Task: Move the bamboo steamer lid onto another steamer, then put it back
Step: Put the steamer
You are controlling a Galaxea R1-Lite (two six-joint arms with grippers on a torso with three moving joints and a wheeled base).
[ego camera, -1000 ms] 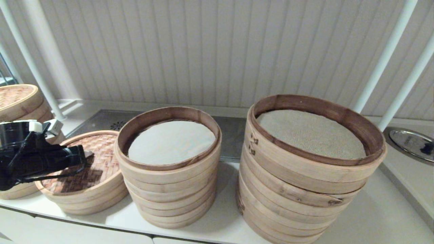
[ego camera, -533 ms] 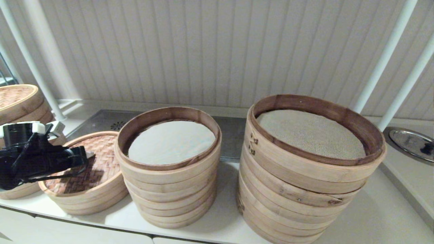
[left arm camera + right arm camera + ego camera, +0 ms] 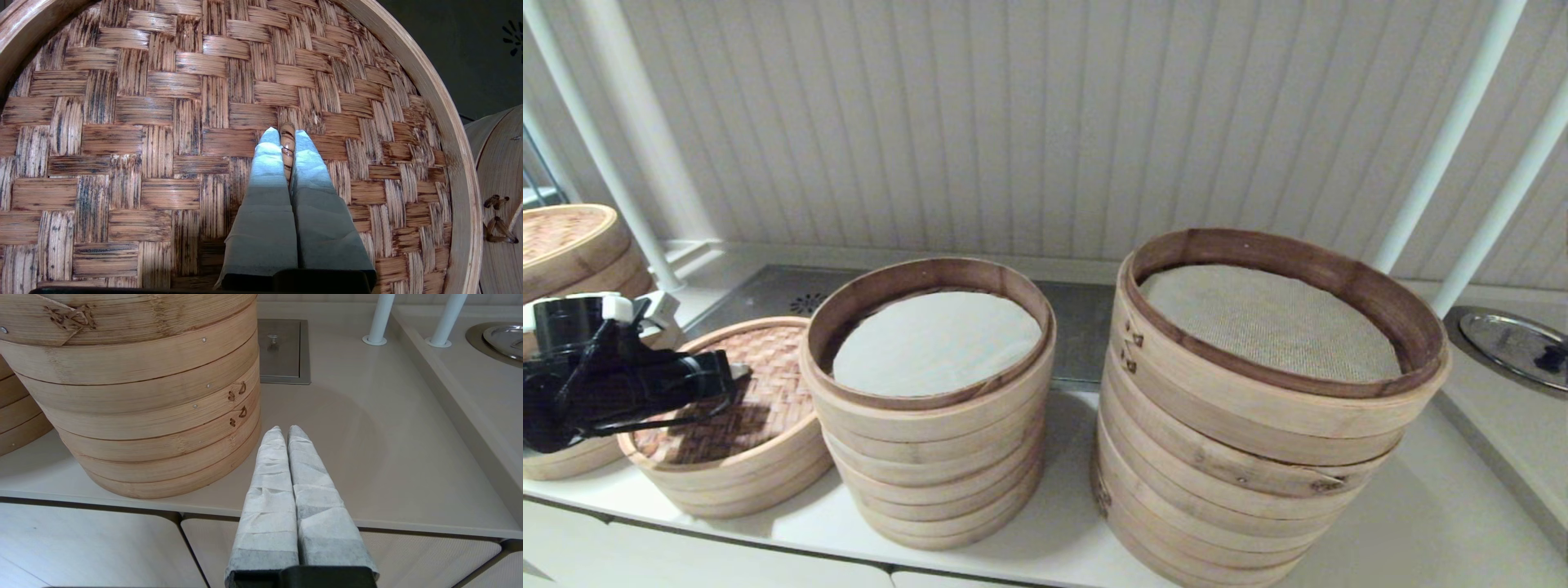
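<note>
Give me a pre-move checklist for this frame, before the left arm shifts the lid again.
1. Left gripper shut on the loop handle of the lid: ok, the wrapped fingers pinch it.
2. Grip centred on the lid: ok, the handle sits mid-weave.
3. Lid seated on the low steamer under it: cannot tell, the rim joint is partly hidden by the arm.
4. Room beside the lid: not ok, the tall stack stands close against it.
5. Right gripper out of the way: ok, shut, empty, low by the wide stack.
</note>
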